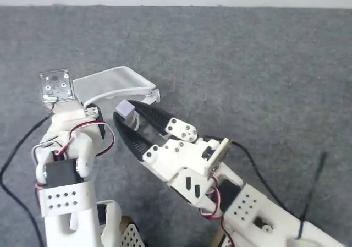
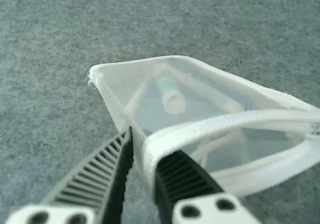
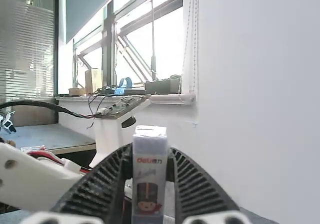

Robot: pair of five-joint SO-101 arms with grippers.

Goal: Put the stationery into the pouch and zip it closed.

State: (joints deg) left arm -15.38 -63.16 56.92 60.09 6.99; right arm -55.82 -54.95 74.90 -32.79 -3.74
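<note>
Looking over the grey table [image 1: 264,65], the biggest thing I have to manage is the pouch [image 2: 210,99], a translucent white mesh bag lying open. My left claw [image 2: 145,146] is clamped on its rim: one jaw sits outside the wall and the other inside the mouth, and the bag stretches away beyond the fingertips. The pouch looks soft and very light, so I judge it would sag or slide across the table if released. The zip band is the stiffest part and the sensible place to hold it, which is where the left claw has it now.

My right claw [image 3: 150,151] is closed on a small sleeved block that I take for an eraser [image 3: 148,184]. It stands upright between the jaws and pokes past the tips. In the high view the claw tip sits just beside the pouch's mouth, but I cannot tell whether it is over the opening. The eraser should be firm and light, with a slick paper sleeve, so a grip across its flat sides suits it.

Past the left claw's tips, a capped tube [image 2: 169,92] already lies inside the pouch among thin pen-like sticks.
</note>
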